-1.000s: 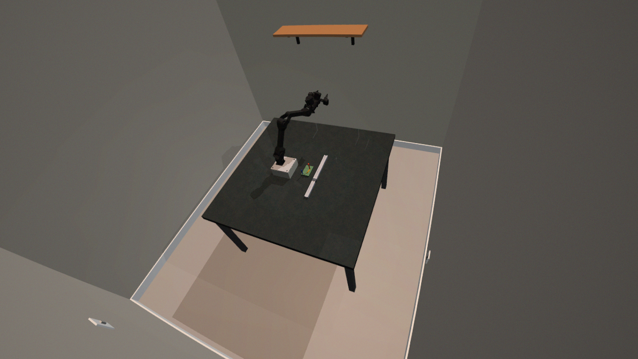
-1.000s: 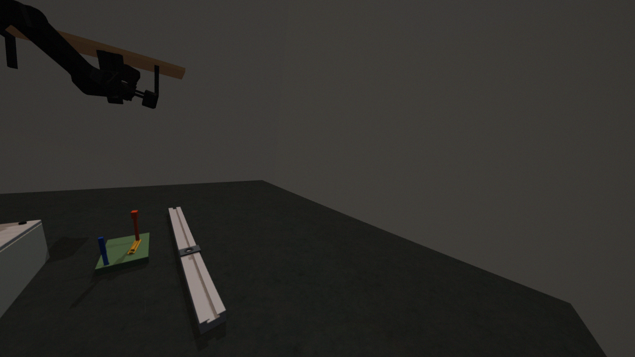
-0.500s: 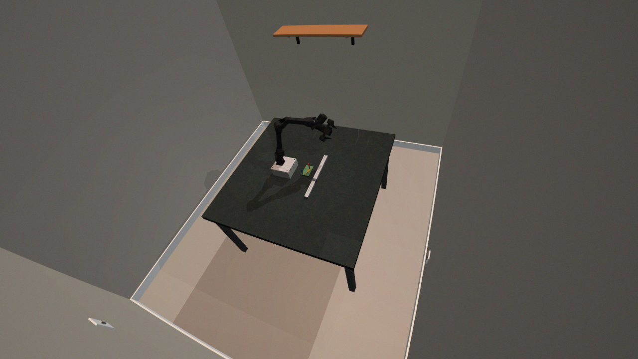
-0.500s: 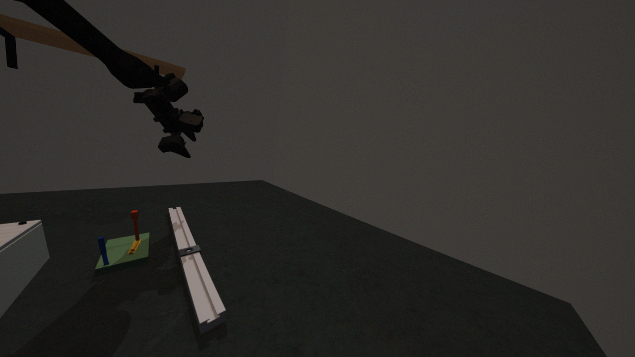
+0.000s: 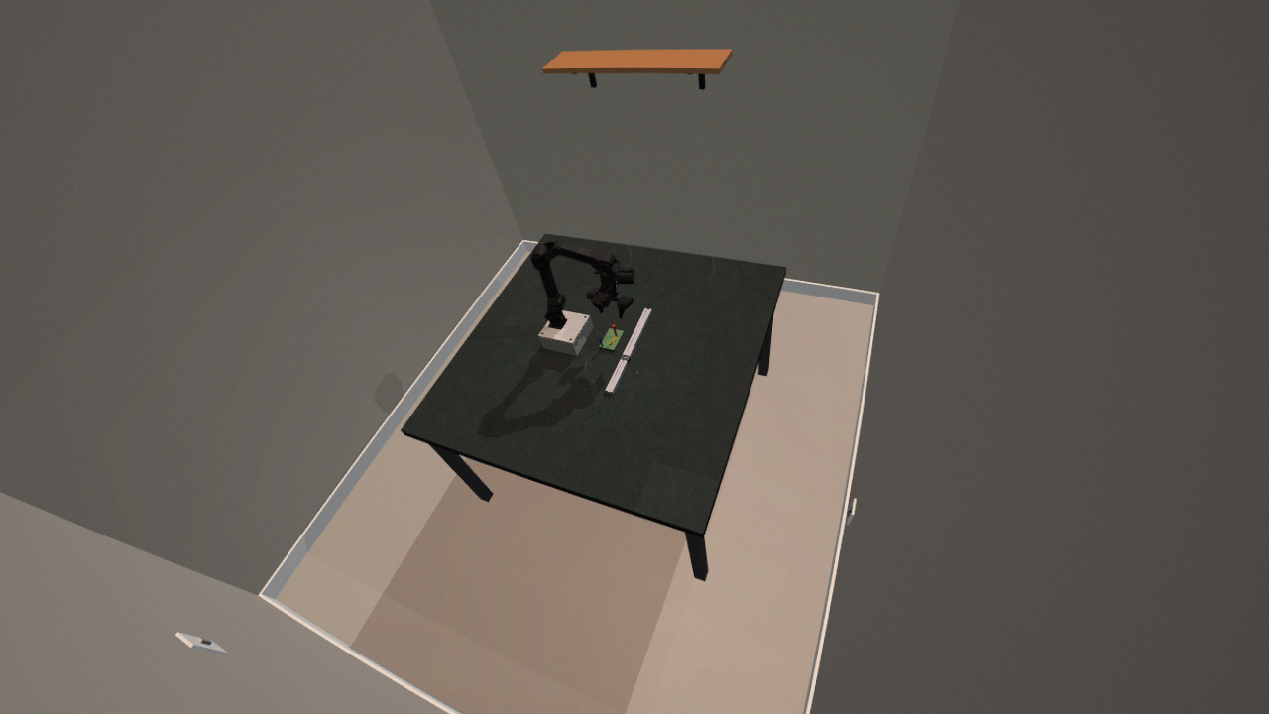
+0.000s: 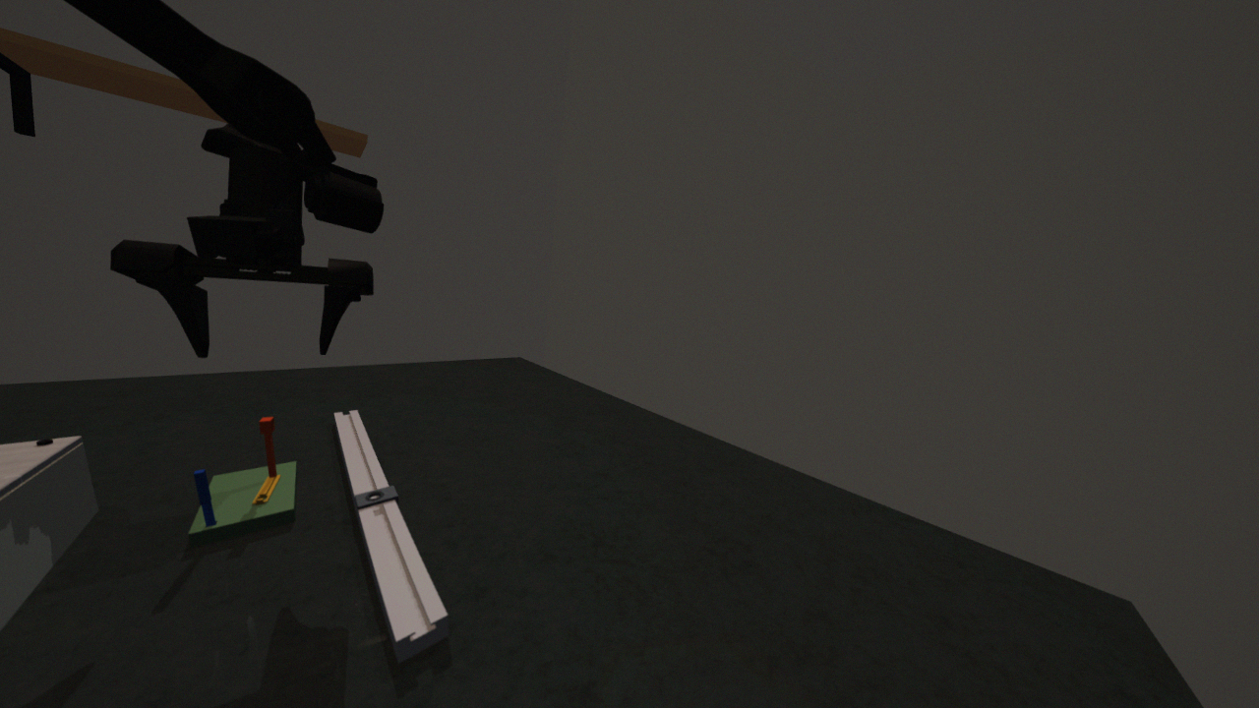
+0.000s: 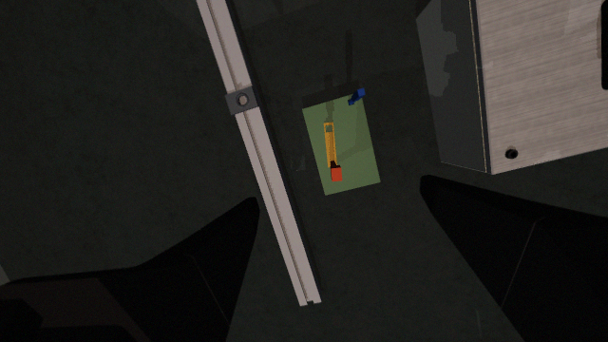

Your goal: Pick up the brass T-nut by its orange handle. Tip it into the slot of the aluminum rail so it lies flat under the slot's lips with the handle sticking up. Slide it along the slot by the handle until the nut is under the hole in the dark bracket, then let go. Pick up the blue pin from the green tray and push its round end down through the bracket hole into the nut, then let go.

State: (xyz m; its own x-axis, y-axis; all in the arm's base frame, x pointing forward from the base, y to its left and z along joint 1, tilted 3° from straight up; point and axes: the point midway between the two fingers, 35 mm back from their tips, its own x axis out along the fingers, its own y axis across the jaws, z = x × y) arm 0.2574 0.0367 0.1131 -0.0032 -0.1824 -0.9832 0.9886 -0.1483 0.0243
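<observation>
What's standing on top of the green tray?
On the green tray are a blue pin and a brass T-nut with an upright orange handle. The tray's underside is hidden.

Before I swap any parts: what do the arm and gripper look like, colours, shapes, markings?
Arm: black, chunky segmented links, rounded joint housings. Gripper: black, two fingers tapering to narrow tips, short cylinder beside its body. No readable markings or obvious cables.
</observation>
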